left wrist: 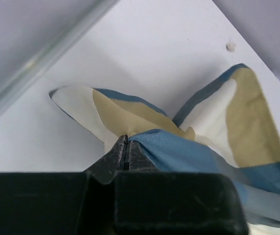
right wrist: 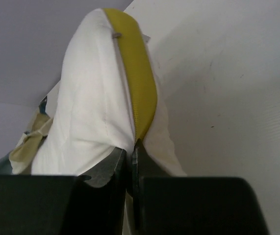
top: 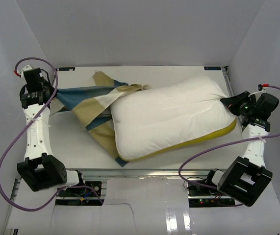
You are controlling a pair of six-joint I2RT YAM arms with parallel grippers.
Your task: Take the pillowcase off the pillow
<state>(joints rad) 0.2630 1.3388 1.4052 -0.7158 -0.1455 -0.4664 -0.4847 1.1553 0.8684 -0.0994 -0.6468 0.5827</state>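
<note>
The left gripper (left wrist: 125, 149) is clamped on the left end of the checked pillowcase (top: 93, 105), and the right gripper (right wrist: 131, 149) is pinched on the right corner of the white pillow (top: 169, 117), which is held up off the table (top: 76, 147) at its right end, with its left end overlapping the pillowcase.

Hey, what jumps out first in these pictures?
A plump white pillow with a yellow edge slants over the white table, its right end held up. A blue, tan and cream checked fabric pillowcase trails from its left end, pinched by the left gripper; the right gripper clamps the pillow's right corner.
</note>
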